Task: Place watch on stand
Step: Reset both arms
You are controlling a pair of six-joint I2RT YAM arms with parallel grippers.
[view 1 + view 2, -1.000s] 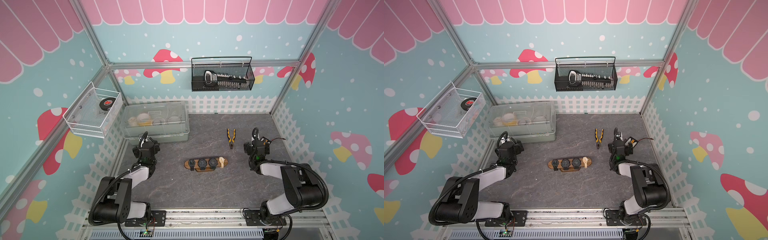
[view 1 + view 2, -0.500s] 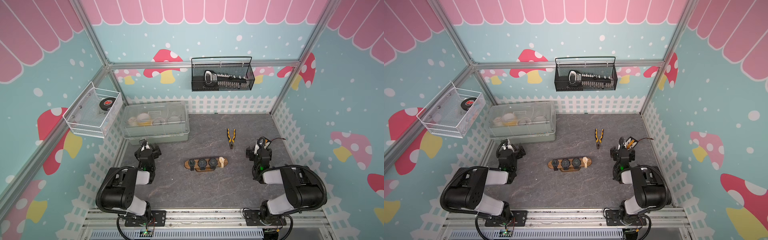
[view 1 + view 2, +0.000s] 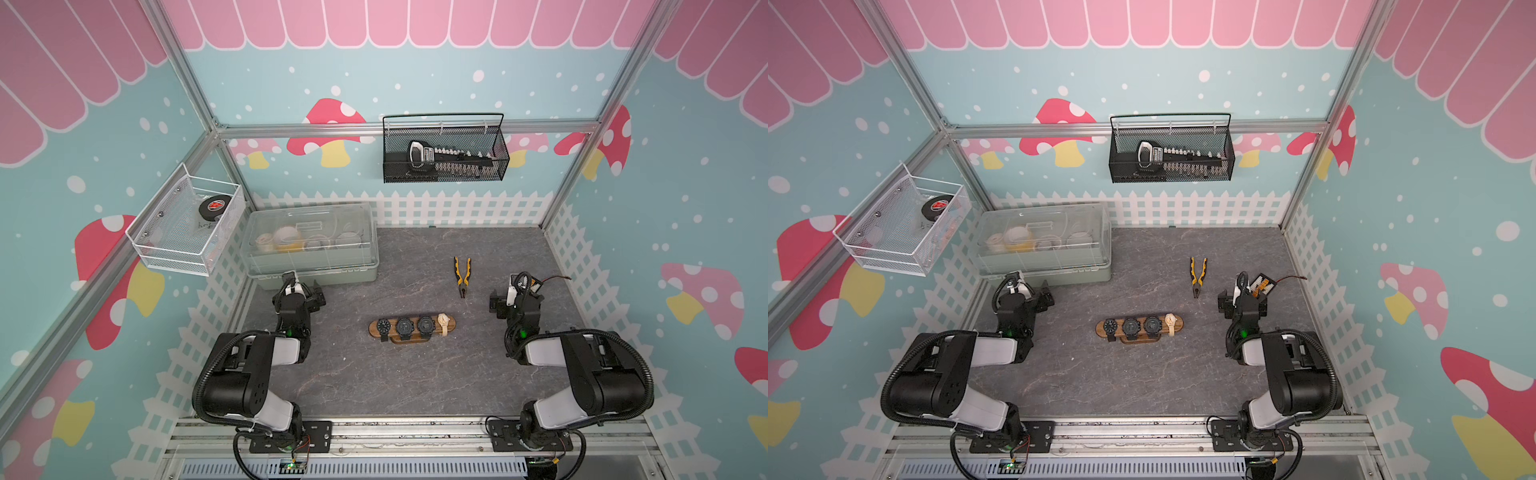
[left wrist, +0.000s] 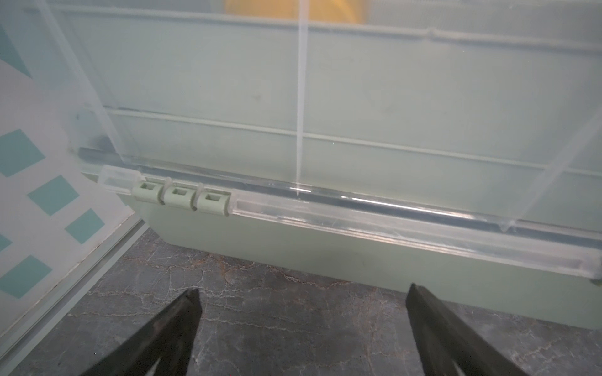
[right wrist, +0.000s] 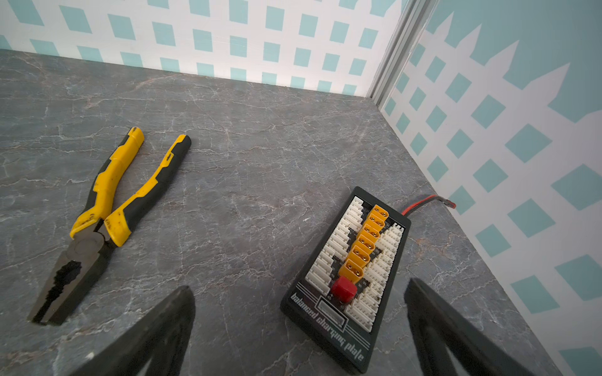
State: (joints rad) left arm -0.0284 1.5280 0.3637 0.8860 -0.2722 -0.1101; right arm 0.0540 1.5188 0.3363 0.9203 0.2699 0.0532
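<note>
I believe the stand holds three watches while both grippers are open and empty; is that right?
Not quite: the stand holds four, three black watches and a cream watch, as both top views show. The left gripper and right gripper are indeed open and empty.

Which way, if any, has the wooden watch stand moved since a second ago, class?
No, it has not moved. In both top views the stand keeps the same position relative to the pliers, which also lie unchanged.
</note>
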